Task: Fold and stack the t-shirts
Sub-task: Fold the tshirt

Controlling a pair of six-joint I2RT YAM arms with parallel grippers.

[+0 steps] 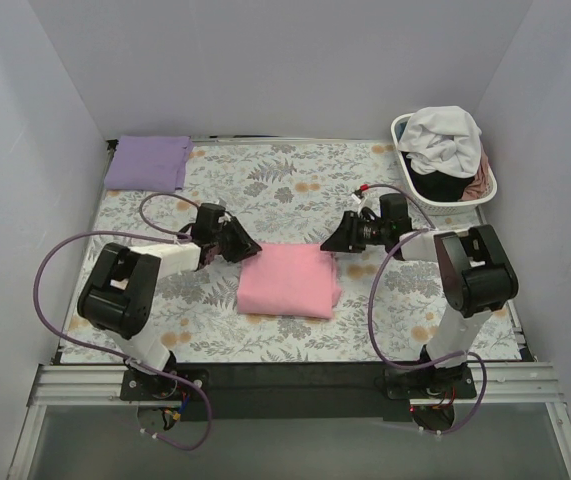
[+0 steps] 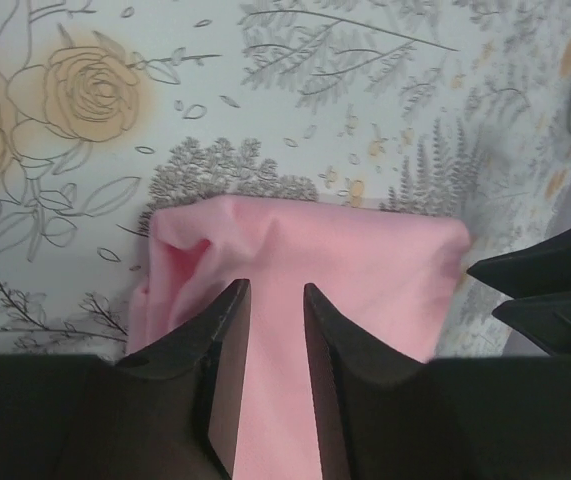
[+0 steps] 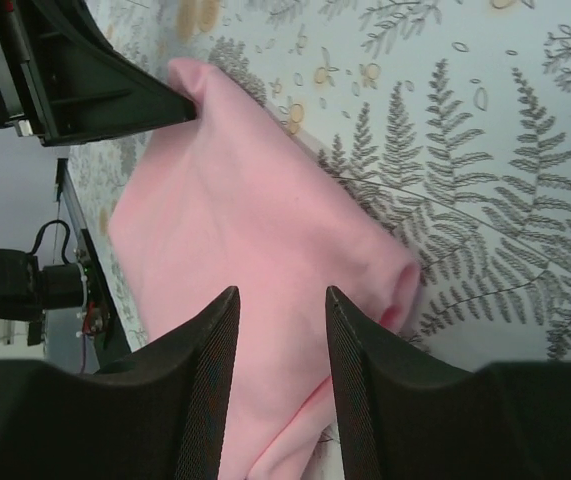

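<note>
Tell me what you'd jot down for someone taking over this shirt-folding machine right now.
Grip: left fingers and right fingers both parted, holding nothing, at the far corners of the pink shirt.
Done: pink shirt folded mid-table; purple shirt folded in the far left corner.
Left: stack pink with purple, then fold the heaped shirts in the basket.

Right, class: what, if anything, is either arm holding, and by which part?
Nothing looks held. The left fingers and the right fingers stand apart over the folded pink t-shirt, its fabric lying unpinched in each gap.
</note>
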